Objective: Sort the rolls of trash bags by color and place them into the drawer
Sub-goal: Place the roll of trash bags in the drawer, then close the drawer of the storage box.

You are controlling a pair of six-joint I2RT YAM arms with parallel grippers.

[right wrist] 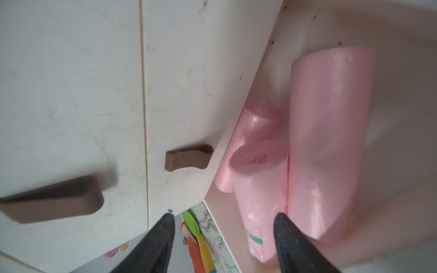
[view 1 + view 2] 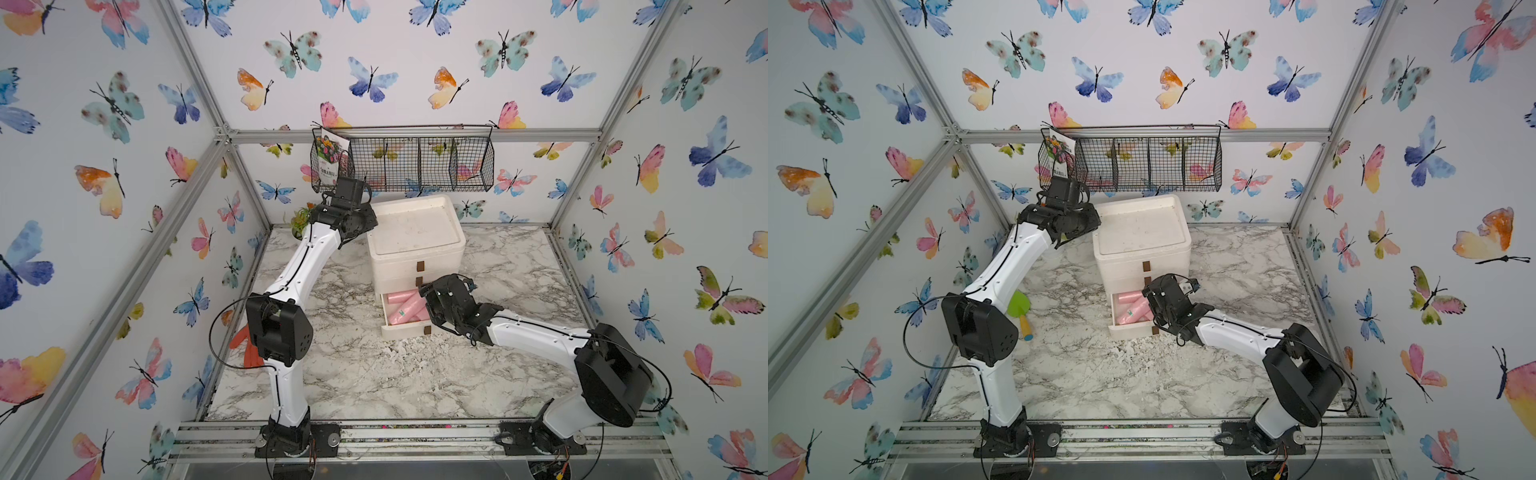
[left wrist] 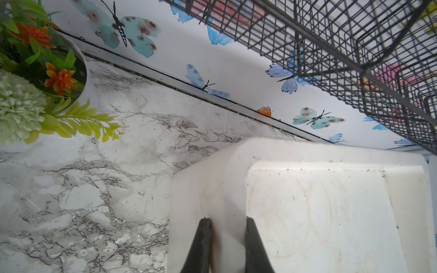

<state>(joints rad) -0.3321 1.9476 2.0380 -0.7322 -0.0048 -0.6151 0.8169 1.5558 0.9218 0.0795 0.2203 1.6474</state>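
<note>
Rolls of trash bags (image 1: 326, 141), pale pink

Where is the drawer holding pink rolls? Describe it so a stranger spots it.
Find the white drawer unit at the back of the marble table. Of its three stacked drawers, it is the bottom drawer: the only one pulled open, with pink rolls lying inside.

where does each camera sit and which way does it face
Top views: high above the arms' bases, looking down and back at table, cabinet, basket; left arm and right arm show.
Left wrist: on the left arm, facing cabinet top, plant, basket; left pincer fingers show.
Right wrist: on the right arm, facing the open drawer and pink rolls; right pincer fingers show.
Shared: cabinet in all; rolls in top views and right wrist.
</note>
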